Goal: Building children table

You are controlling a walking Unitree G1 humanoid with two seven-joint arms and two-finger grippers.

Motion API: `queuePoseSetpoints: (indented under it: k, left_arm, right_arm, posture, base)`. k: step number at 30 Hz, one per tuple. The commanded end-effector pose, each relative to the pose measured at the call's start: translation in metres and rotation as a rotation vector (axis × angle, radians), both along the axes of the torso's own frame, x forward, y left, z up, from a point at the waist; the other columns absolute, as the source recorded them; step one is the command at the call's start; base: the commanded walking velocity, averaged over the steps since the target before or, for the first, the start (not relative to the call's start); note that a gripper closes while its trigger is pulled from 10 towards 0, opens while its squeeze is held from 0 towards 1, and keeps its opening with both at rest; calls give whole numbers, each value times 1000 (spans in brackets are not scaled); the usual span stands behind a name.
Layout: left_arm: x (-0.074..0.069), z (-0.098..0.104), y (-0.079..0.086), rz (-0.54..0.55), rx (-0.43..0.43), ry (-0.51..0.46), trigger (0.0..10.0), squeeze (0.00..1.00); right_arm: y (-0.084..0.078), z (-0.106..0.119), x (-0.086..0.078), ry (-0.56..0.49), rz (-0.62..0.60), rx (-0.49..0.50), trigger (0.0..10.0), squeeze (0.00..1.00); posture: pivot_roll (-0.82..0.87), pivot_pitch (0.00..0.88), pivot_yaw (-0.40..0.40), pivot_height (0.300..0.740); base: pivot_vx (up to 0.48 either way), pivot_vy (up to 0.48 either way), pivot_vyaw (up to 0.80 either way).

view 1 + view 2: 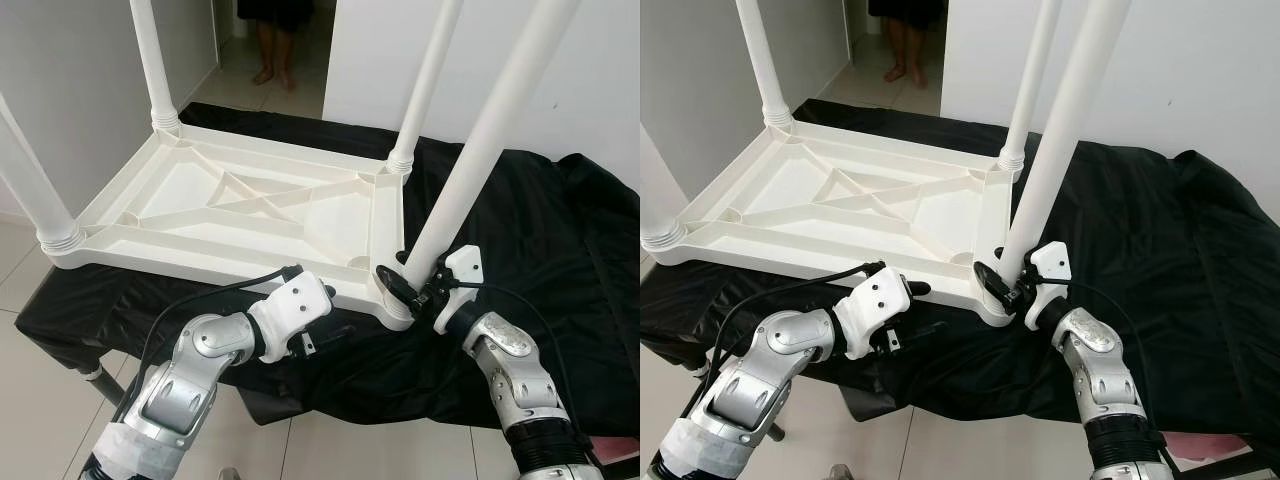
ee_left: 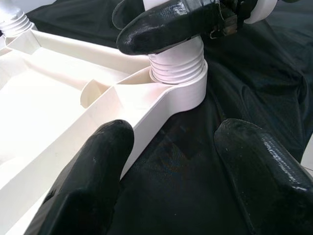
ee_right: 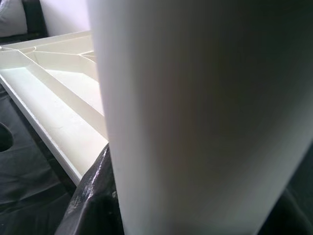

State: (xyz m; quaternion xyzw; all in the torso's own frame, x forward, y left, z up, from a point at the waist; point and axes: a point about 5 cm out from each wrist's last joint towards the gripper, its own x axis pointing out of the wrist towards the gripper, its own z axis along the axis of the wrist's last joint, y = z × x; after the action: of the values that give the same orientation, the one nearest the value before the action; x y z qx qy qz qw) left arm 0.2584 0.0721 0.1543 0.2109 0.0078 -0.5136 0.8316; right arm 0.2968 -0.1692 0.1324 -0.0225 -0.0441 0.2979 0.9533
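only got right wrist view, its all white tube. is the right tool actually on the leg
Observer: Yes, the right tool grips the near-right leg just above its threaded base.
Operator: other legs in yet
Observer: Three more legs stand in the upturned tabletop corners.
Operator: wheres the left tool
Observer: The left tool is open beside the tabletop's near edge, over the black cloth.

The upturned tabletop (image 1: pixel 240 215) is lying on the cloth-covered bench (image 1: pixel 520 250), four legs (image 1: pixel 490 140) standing at its corners, the right gripper (image 1: pixel 412 285) closing round the near-right leg, the left gripper (image 1: pixel 322 340) sitting just left of that corner.
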Motion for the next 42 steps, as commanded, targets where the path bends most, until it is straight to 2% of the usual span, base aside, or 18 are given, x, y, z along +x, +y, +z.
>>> queuePoseSetpoints:
  k: [1,5,6,9,14,15,16,21,23,27,37,38,39,42]
  left_arm:
    - [3,1,-2,31,5,-29,10000,0]
    - [3,0,-2,32,5,-28,10000,0]
    - [2,0,-3,30,3,-28,10000,0]
    - [2,0,-4,27,3,-26,10000,0]
    - [2,0,-4,25,4,-26,10000,0]
    - [2,0,-4,26,4,-26,10000,0]
    - [2,0,-4,26,4,-26,10000,0]
    - [1,-1,-5,20,-1,-20,10000,0]
    - [1,-1,-5,17,1,-19,10000,0]
    - [1,-1,-5,15,1,-19,10000,0]
    - [1,0,-4,12,7,-21,10000,0]
    - [1,0,-3,14,9,-21,10000,0]
    - [1,0,-3,15,10,-21,10000,0]
    - [1,0,-2,18,12,-21,10000,0]
  right_arm:
    - [3,-5,-2,22,-13,-16,10000,0]
    - [5,-5,-3,23,-79,-9,10000,0]
    - [5,-4,-3,22,-148,9,10000,0]
    - [7,-2,-4,20,-223,48,10000,0]
    - [14,1,-9,11,-291,114,10000,0]
    - [17,0,-12,13,-396,127,10000,0]
    - [17,0,-12,13,-396,127,10000,0]
    - [26,-6,-14,58,-599,167,10000,0]
    - [36,-4,-14,72,-615,212,10000,0]
    - [45,-2,-16,74,-584,226,10000,0]
    - [47,4,-17,41,-560,249,10000,0]
    - [47,5,-17,39,-556,252,10000,875]
    - [46,7,-17,28,-543,253,10000,1000]
    - [43,11,-17,5,-515,254,10000,1000]
  posture:
    - [32,0,-62,740]
    - [31,0,-65,740]
    - [31,0,-66,740]
    - [28,0,-66,740]
    - [28,0,-69,740]
    - [27,0,-67,740]
    - [27,0,-67,740]
    - [24,0,-62,740]
    - [23,0,-59,740]
    - [22,0,-58,740]
    - [30,0,-52,740]
    - [32,0,-52,740]
    - [34,0,-53,740]
    - [36,0,-52,740]
  base:
    - [0,0,0]
    - [0,0,0]
    - [0,0,0]
    - [0,0,0]
    - [0,0,0]
    - [0,0,0]
    - [0,0,0]
    - [0,0,0]
    - [0,0,0]
    - [0,0,0]
    - [0,0,0]
    - [0,0,0]
    - [0,0,0]
    - [0,0,0]
